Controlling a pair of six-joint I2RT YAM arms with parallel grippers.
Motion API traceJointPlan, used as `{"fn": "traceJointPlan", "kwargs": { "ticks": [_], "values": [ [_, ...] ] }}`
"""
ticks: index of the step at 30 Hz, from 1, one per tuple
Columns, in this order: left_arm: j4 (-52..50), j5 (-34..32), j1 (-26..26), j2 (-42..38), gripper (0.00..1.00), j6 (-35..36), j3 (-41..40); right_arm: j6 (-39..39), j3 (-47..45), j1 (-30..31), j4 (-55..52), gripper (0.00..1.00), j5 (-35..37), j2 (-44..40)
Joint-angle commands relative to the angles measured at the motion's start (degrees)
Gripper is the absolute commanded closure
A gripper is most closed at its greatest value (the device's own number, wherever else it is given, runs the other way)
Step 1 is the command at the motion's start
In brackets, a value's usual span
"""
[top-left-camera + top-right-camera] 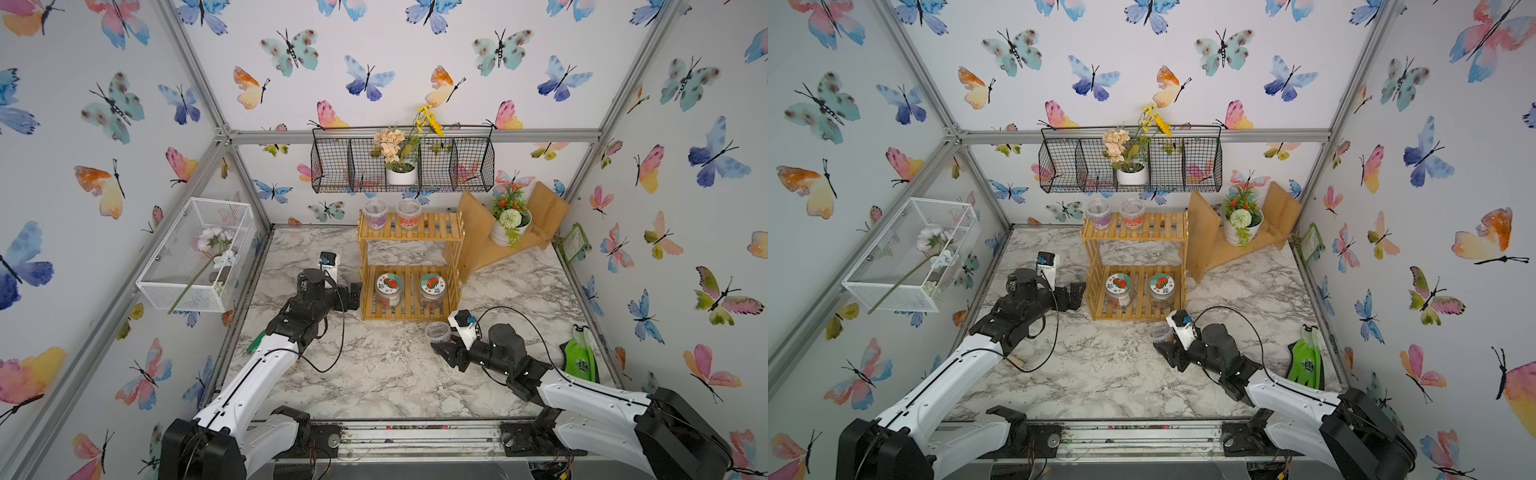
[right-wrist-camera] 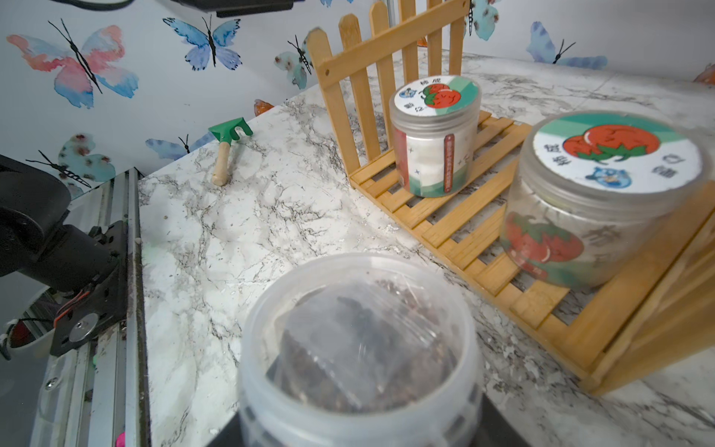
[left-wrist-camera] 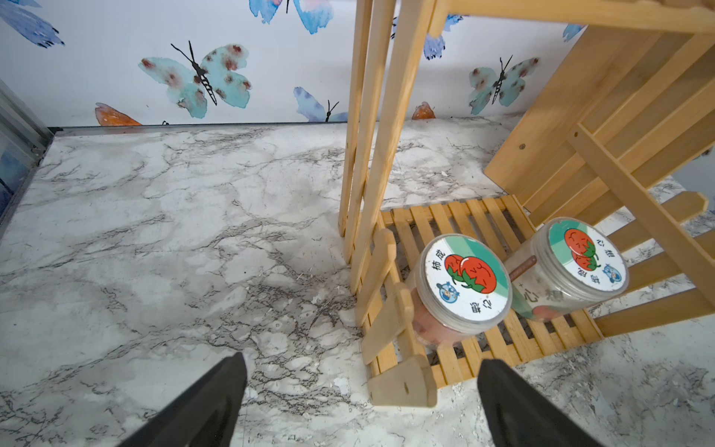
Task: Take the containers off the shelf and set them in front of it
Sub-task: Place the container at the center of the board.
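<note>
The yellow slatted shelf (image 1: 440, 226) (image 1: 1163, 226) stands at the back middle of the marble table. Its top tier holds two clear cups, one purple-banded (image 1: 375, 214) and one red-banded (image 1: 408, 214). Two fruit-lidded jars (image 3: 464, 276) (image 3: 580, 255) (image 2: 435, 135) (image 2: 603, 193) stand on the bottom tier. In front of the shelf's right corner my right gripper (image 1: 442, 347) (image 2: 356, 418) is opening around a third clear cup (image 1: 437, 331) (image 2: 356, 329) of dark contents, low at the table. My left gripper (image 1: 355, 295) (image 3: 361, 360) is open and empty beside the shelf's lower left post.
A black wire basket (image 1: 332, 166) with a flower pot hangs above the shelf. An angled board stand (image 1: 473, 232) with a potted plant is right of it. A white mesh basket (image 1: 195, 257) hangs on the left wall. A green glove (image 1: 579, 357) and a small rake (image 2: 228, 147) lie on the table.
</note>
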Motion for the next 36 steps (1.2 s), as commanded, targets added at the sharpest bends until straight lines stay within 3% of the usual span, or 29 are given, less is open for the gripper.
{"fn": "traceJointPlan", "kwargs": {
  "ticks": [1, 11, 36],
  "values": [
    [0.42, -1.28, 0.16, -1.77, 0.0, 0.41, -0.38, 0.7, -0.86, 0.41, 7.88, 0.45, 3.45, 2.07],
    [1.03, -2.65, 0.25, -1.67, 0.0, 1.65, -0.58, 0.99, -3.29, 0.68, 18.65, 0.45, 6.74, 13.23],
    [3.25, -3.73, 0.84, -0.28, 0.0, 2.71, -0.23, -0.27, -4.63, 0.86, 33.46, 0.43, 11.66, 30.1]
  ]
}}
